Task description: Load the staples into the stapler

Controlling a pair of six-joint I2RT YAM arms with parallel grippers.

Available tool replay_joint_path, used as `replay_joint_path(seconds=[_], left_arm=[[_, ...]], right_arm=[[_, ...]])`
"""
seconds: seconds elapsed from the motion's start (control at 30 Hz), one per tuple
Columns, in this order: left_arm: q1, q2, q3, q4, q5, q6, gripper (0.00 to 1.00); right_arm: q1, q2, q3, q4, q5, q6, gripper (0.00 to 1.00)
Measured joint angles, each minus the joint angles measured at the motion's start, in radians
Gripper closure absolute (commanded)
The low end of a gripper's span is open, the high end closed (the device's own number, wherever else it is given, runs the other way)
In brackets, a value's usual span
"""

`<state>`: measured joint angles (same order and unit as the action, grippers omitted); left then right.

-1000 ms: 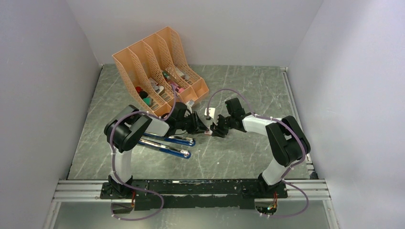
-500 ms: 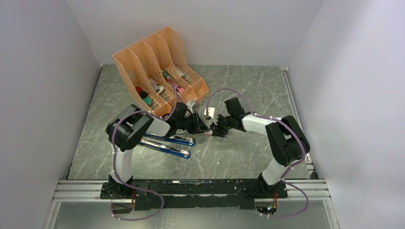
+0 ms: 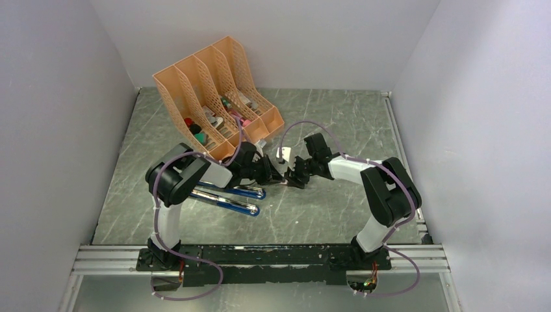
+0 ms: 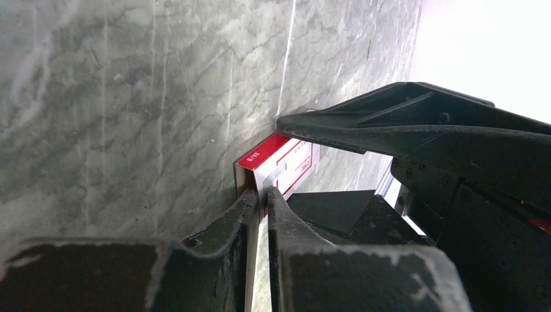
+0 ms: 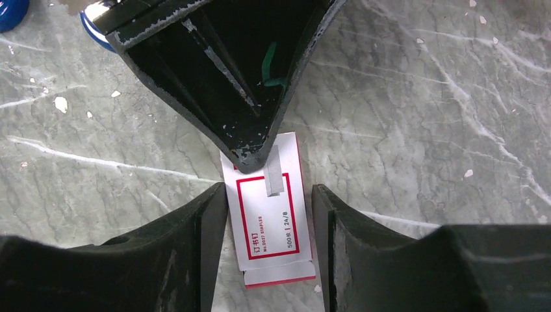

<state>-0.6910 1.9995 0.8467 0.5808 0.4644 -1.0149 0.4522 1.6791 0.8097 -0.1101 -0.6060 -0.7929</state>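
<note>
A small white-and-red staple box (image 5: 273, 227) lies flat on the table. My right gripper (image 5: 269, 192) stands open astride it, with a gap at its right finger. My left gripper (image 4: 261, 194) reaches in from the opposite side and is shut on a thin grey flap (image 5: 273, 174) at the box's open end (image 4: 243, 179). The staples are hidden; no silvery block shows. In the top view both grippers meet at the table's middle, left (image 3: 278, 174) and right (image 3: 294, 177). The blue-and-silver stapler (image 3: 230, 198) lies open just left of them, under the left arm.
An orange mesh file organizer (image 3: 214, 91) with small items in its slots stands at the back left, close behind the left gripper. Grey walls enclose the table on three sides. The stapler's blue tip (image 5: 91, 29) shows at the top left of the right wrist view.
My left gripper's jaws have closed at the box's end. The right gripper's jaws have widened a little. Both grippers stayed nearly in place.
</note>
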Motion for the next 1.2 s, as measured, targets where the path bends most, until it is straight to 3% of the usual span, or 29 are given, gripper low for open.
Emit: replay_joint_path(seconds=[0.23,0.43,0.67,0.9,1.2], left_arm=[[0.003,0.000,-0.032,0.040,0.012,-0.018,0.85],[0.016,-0.005,-0.050,0.058,0.016,-0.022,0.83],[0.023,-0.011,-0.056,0.058,0.018,-0.021,0.83],[0.024,-0.011,-0.057,0.058,0.018,-0.021,0.83],[0.024,-0.011,-0.057,0.058,0.018,-0.018,0.83]], right_arm=[[0.006,-0.016,-0.002,-0.005,0.005,0.002,0.37],[0.006,-0.133,-0.029,0.013,0.021,0.061,0.35],[0.004,-0.238,-0.043,0.092,0.215,0.388,0.39],[0.000,-0.280,-0.043,0.010,0.462,0.820,0.51],[-0.002,-0.280,-0.111,-0.035,0.550,1.121,0.65]])
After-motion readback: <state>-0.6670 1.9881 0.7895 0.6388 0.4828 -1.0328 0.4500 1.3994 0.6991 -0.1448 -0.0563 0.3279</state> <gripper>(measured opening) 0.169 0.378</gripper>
